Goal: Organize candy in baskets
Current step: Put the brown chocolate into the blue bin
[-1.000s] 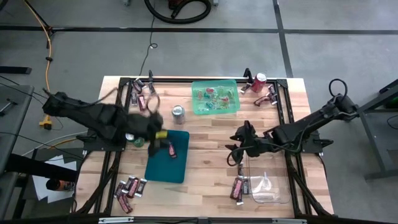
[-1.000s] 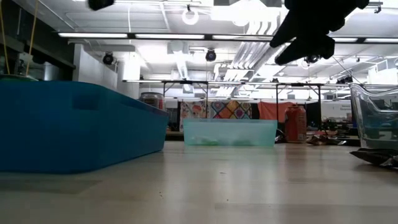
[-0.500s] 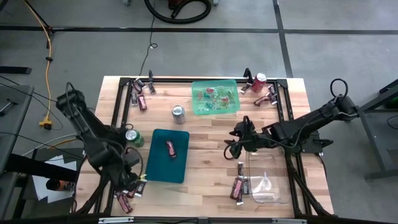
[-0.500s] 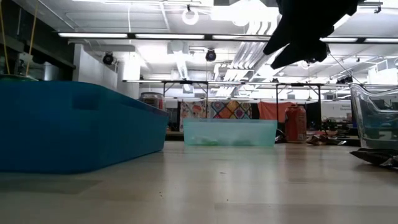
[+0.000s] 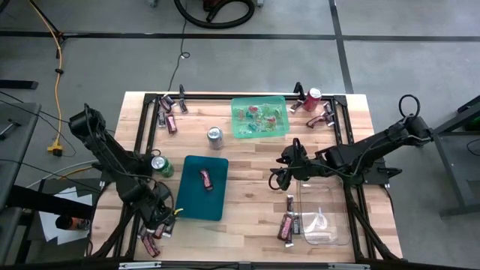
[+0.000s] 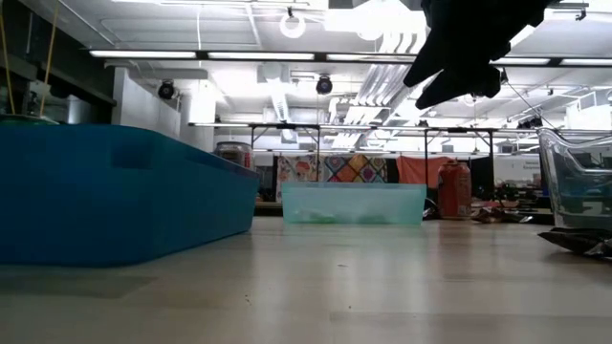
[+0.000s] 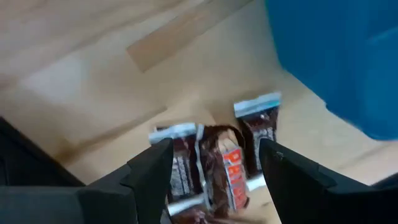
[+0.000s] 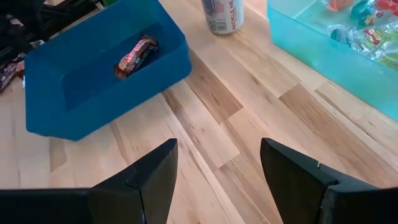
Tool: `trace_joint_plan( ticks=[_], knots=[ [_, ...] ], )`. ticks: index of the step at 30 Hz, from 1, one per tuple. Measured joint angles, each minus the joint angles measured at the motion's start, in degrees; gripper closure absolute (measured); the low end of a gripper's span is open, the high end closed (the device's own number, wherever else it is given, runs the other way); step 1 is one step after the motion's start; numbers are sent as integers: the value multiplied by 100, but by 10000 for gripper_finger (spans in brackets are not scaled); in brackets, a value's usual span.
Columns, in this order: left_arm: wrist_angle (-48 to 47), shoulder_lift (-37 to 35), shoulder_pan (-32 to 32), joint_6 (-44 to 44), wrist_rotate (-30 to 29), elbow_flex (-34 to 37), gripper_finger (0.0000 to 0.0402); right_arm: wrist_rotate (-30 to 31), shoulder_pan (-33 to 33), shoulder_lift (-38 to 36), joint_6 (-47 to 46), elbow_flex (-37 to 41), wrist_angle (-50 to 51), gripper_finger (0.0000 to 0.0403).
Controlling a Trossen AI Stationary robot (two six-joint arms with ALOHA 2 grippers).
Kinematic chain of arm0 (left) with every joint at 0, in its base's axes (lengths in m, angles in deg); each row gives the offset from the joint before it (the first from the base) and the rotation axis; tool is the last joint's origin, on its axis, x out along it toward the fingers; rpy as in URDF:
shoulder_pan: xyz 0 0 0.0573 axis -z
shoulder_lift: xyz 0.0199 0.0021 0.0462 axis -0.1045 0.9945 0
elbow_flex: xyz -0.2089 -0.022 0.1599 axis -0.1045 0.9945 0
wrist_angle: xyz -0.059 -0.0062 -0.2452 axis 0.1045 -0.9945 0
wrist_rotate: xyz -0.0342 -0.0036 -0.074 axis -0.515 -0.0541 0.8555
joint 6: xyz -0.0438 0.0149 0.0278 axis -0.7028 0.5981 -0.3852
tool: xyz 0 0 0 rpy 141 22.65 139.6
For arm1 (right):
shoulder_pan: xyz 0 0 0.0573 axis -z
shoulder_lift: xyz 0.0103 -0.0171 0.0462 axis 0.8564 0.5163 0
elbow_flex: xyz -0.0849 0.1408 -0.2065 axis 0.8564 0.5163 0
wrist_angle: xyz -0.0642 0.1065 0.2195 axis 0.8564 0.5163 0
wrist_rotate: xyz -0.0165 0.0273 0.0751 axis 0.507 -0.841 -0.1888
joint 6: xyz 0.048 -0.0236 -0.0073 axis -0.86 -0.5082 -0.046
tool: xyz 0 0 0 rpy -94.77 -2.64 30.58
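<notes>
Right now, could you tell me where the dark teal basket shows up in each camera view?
High view: dark teal basket, left of centre, one candy bar inside.
Low view: big blue wall at left.
Left wrist view: blue corner.
Right wrist view: whole basket.
Shared landmark: the silver can.

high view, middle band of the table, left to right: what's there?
green soda can → dark teal basket with one candy bar inside → right gripper, open over bare wood → clear basket
</notes>
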Motion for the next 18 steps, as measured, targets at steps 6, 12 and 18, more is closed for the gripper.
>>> trace_joint_plan(
  ticks=[6, 12, 18],
  knots=[
    [163, 0, -62, 154, 22, 100, 177, -17, 0, 2, -6, 0, -1, 178],
    [414, 88, -62, 65, 153, 207, 177, -17, 0, 2, -136, 0, 0, 178],
    [636, 438, -62, 220, 357, 207, 203, -14, 0, 2, -126, 0, 0, 178]
  ],
)
